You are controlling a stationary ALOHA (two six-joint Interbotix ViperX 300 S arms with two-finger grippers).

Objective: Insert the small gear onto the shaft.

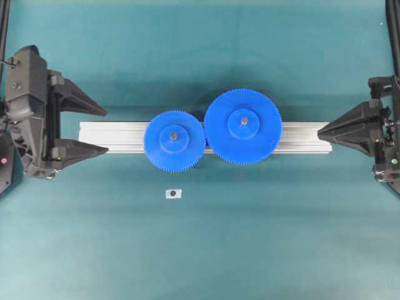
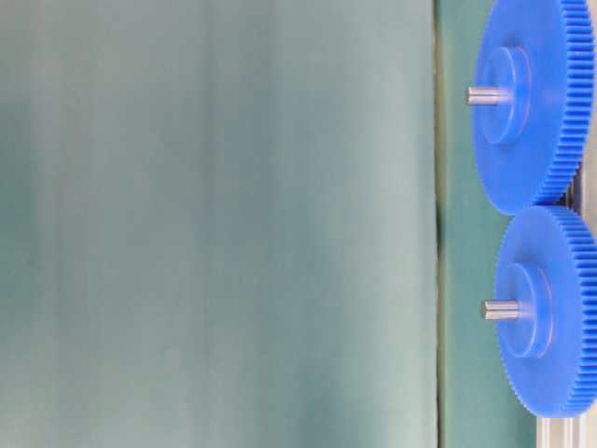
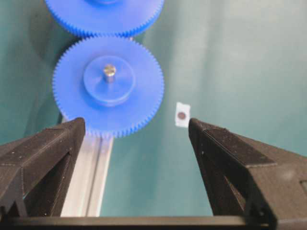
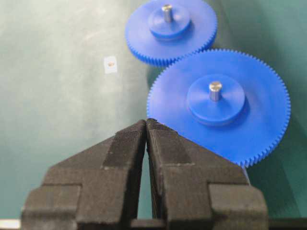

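Note:
The small gear (image 1: 159, 142) is blue and sits on the silver rail (image 1: 109, 132), its teeth meshed with the larger blue gear (image 1: 262, 134). The shaft (image 1: 174, 134) pokes up as a grey pin through the small gear's hub; its base is hidden. The small gear (image 2: 560, 355) and the pin (image 2: 499, 310) also show in the table-level view. My left gripper (image 1: 105, 131) is open and empty at the rail's left end, short of the small gear (image 3: 76, 91) and its pin (image 3: 110, 72). My right gripper (image 1: 320, 131) is shut and empty at the rail's right end, with the small gear (image 4: 144, 36) just behind the larger one.
A tiny white tag with a black dot (image 1: 173, 194) lies on the green mat in front of the small gear. It also shows in the left wrist view (image 3: 182, 115) and the right wrist view (image 4: 111, 64). The larger gear (image 4: 259, 124) has its own grey pin.

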